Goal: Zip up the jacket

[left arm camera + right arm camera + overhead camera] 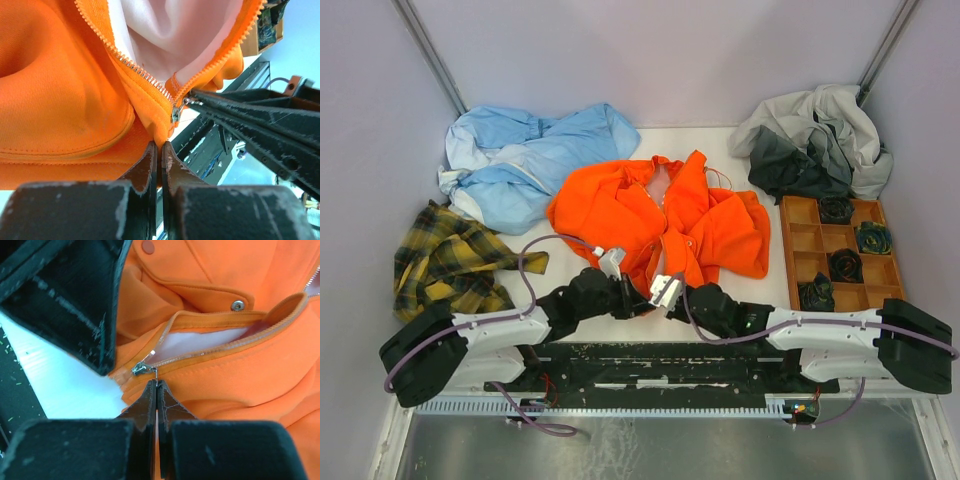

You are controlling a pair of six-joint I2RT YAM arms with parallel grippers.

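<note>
The orange jacket (660, 220) lies open at mid table, pink lining (170, 30) showing between its two zipper tracks. My left gripper (159, 144) is shut on the jacket's bottom hem just below the metal zipper slider (175, 114). My right gripper (156, 383) is shut on the slider's pull tab; the slider (139, 369) sits at the bottom end of the zipper. In the top view both grippers meet at the jacket's near edge, left (632, 298) and right (658, 300). The zipper is open above the slider.
A light blue garment (530, 160) lies back left, a yellow plaid shirt (450, 262) left, a grey and dark clothing heap (815, 145) back right. A wooden compartment tray (842, 255) with dark rolled items stands right of the jacket.
</note>
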